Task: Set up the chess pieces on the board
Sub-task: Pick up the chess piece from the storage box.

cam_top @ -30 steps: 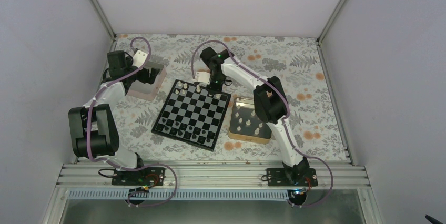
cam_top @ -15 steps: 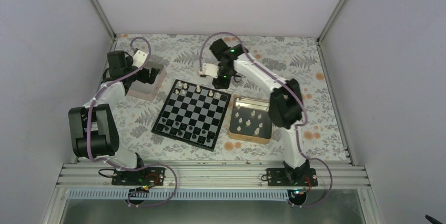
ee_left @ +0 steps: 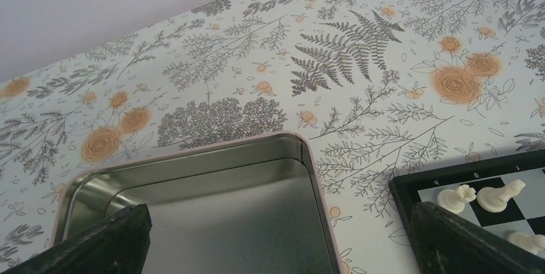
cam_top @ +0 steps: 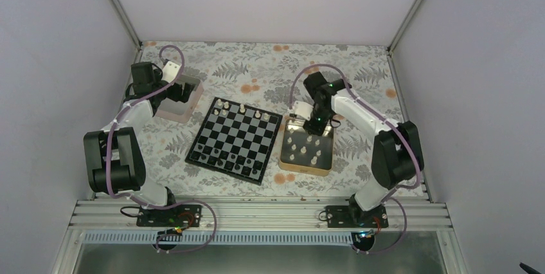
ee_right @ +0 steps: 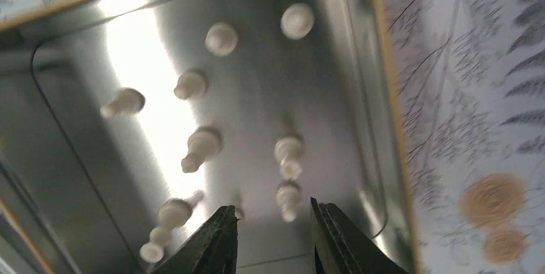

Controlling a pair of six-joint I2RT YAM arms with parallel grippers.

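Right gripper (ee_right: 273, 238) — slightly apart, empty — over chess pieces (ee_right: 204, 145) in gold tin (ee_right: 380, 94); left gripper (ee_left: 279, 243) wide apart.

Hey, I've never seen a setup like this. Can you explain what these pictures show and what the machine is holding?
This is a robot with a left arm and a right arm bolted at the table's near edge, each ending in a two-finger gripper. One picture looks down from above. The other two come from cameras on the wrists.

On the flowered cloth lie a chessboard, a gold tin with loose white chess pieces, and a silver tin.

The left gripper hangs wide open over the silver tin. The right gripper hovers over the gold tin, jaws slightly apart. Neither holds anything.
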